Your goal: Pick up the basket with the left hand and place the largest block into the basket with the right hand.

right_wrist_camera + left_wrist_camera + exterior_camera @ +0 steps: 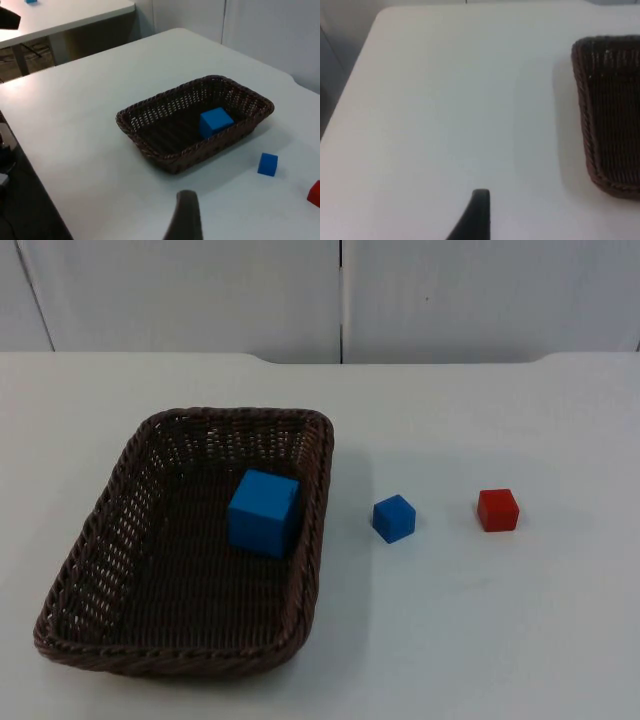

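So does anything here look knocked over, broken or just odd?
Nothing stands out. The basket sits flat on the table, undamaged, with the large blue block inside it. The small blue block and the red block rest beside it, apart from each other.

Large block in basket; two blocks right.

table — white, matte | wall — grey partition panels, dark seam | second white table beyond

Dark woven wicker basket, matt smooth blocks, on a smooth white table.
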`<state>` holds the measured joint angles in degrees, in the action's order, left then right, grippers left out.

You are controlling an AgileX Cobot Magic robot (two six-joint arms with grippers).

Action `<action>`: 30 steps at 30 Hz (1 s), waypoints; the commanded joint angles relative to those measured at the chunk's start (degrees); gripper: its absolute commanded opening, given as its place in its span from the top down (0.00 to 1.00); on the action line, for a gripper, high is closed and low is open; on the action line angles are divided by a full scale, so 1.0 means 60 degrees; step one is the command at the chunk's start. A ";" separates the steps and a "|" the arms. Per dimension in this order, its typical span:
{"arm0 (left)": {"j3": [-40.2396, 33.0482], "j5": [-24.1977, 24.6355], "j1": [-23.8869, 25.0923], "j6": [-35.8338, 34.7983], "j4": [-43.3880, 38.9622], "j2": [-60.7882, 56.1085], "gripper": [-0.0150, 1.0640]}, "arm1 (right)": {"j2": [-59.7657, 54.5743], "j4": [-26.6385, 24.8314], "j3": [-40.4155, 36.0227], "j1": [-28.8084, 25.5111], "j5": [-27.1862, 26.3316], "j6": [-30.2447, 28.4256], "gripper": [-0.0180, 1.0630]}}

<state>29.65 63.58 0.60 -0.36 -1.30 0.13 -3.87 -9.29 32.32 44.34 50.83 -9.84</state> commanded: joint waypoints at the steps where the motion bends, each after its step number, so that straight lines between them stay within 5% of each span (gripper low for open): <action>1: -0.0056 -0.0224 0.0013 -0.0176 0.0157 -0.0022 0.19 | 0.0406 0.0131 -0.0029 0.0014 0.0180 0.0055 0.40; 10: -0.0238 -0.0332 0.0013 0.0251 0.0707 -0.0022 0.19 | 0.0645 0.1084 -0.0029 0.0014 0.1296 0.1034 0.40; 24: -0.0238 -0.0332 0.0013 0.0251 0.0707 -0.0022 0.19 | 0.0645 0.1063 -0.0029 0.0014 0.2479 0.1145 0.40; 30: -0.0238 -0.0332 0.0013 0.0251 0.0707 -0.0022 0.19 | 0.0645 0.1104 -0.0470 0.0014 0.1818 0.1284 0.40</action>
<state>28.52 62.18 0.60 1.04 2.35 0.13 -0.18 -3.04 30.39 44.34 63.70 -2.58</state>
